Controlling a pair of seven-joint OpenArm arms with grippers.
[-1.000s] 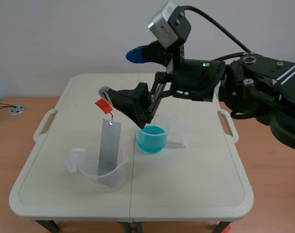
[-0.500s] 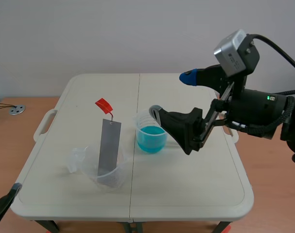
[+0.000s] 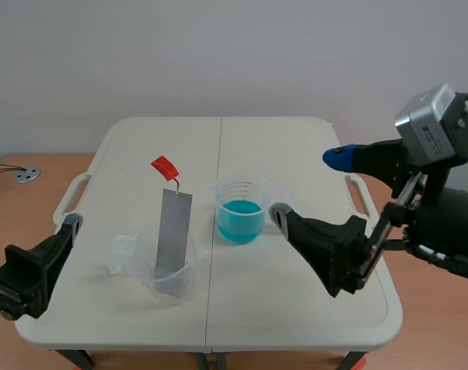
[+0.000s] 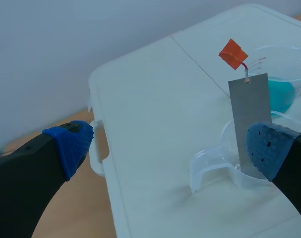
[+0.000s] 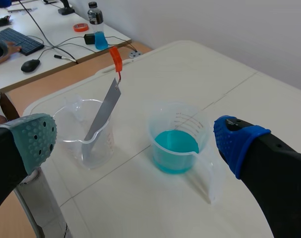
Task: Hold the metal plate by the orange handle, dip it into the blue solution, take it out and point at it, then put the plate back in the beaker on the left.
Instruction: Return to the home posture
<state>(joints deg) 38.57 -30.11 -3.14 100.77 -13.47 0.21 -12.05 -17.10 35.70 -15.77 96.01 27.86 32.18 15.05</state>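
Nearest us, our left gripper hangs by the near-left edge of the table, jaws spread wide and holding nothing. Our right gripper hovers over the near-right part, equally wide, touching nothing. Beyond them, toward the left, a clear beaker holds the metal plate, which leans nearly upright against its rim. We judge the plate thin, stiff, light and slick, so the small orange handle on its top wire is where to pinch. Slightly farther right stands the blue solution.
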